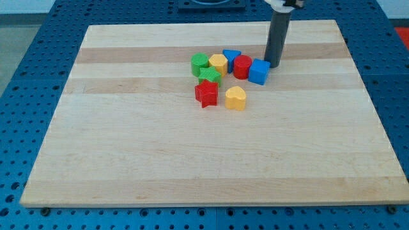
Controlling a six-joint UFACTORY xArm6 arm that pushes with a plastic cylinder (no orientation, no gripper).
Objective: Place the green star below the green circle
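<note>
The green circle (200, 64) sits at the left end of a cluster of blocks near the top middle of the wooden board (128, 147). The green star (209, 76) lies just below and right of it, touching it. My tip (274, 65) stands at the right end of the cluster, right next to the blue cube (259, 72), far to the right of the green star.
A yellow hexagon-like block (218, 63), a blue triangle (231, 57) and a red cylinder (242, 67) sit in the row between the green circle and the blue cube. A red star (206, 94) and a yellow heart (235, 98) lie just below the green star.
</note>
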